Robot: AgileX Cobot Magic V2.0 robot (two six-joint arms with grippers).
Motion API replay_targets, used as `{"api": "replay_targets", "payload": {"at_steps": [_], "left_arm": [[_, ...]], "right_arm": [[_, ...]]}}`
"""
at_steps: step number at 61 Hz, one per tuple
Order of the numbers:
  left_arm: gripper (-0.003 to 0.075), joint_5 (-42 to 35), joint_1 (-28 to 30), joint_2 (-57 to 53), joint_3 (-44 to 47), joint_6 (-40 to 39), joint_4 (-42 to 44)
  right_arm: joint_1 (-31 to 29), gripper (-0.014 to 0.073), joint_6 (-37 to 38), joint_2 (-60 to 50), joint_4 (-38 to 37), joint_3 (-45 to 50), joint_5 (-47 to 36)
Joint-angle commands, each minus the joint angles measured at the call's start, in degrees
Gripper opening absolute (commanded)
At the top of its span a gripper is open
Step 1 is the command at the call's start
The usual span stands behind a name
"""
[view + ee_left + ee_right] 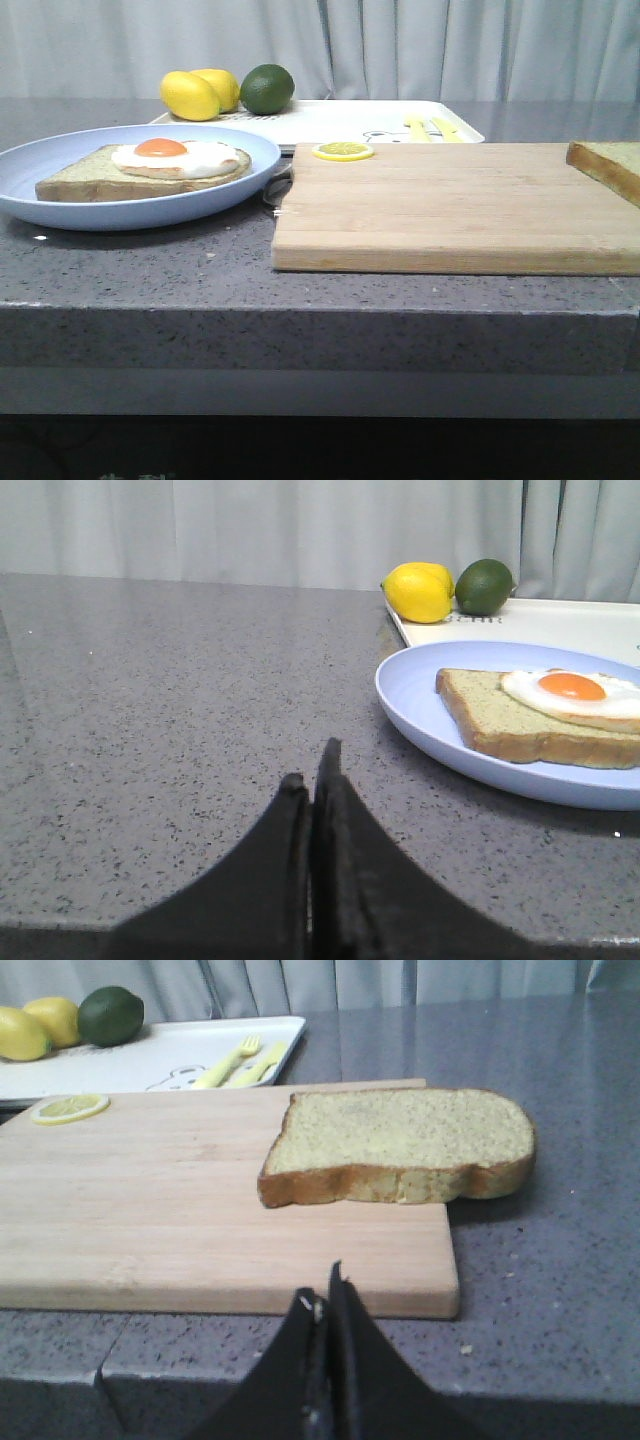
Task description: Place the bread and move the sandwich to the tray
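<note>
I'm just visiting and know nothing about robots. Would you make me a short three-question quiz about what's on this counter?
1. True or false: the fried egg lies on the bread slice on the cutting board.
2. Which fruit is nearest the tray's far left corner? A) lemons and a lime B) apples C) bananas
3. Fill in: the plain bread hangs partly over the board's ____ edge, as the robot faces.

Key
1. False: the egg is on the slice in the blue plate.
2. A: lemons and lime.
3. Right.

Both the left gripper and the right gripper are shut and hold nothing.
</note>
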Motion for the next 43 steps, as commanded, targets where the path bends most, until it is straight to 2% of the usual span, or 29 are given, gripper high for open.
{"api": "replay_targets", "payload": {"at_steps": [1,13,17,21,31,43], "left_arm": [[-0.0020,-7.3,-0.4,-1.2,0.0,-0.3,-0.6],[-0.0020,-16.6,-0.4,-1.2,-1.5,-0.3,-0.6],[-0.0020,-17.3,-0.4,-1.2,-3.7,-0.3,-0.6],[-0.0020,-15.3,-0.4,-0.8,-7.4,-0.3,-0.9],[-0.0020,-4.8,-0.4,5.3,-18.6,-0.3,-0.9],[-0.0020,-2.8,-0.4,21.3,-28.1,-0.3,-0.9]], "right_arm": [[-0.3,-0.0057,-0.1,-1.0,-0.3,-0.3,-7.2],[-0.3,-0.0057,-0.1,-1.0,-0.3,-5.7,-7.3],[-0.3,-0.0057,-0.1,-1.0,-0.3,-8.6,-6.8],[-0.3,-0.0057,-0.1,-0.6,-0.3,-12.9,-5.9],[-0.3,-0.0057,-0.1,6.2,-0.3,-24.4,1.6],[-0.3,-0.0058,-0.1,20.7,-0.3,-36.4,9.0]]}}
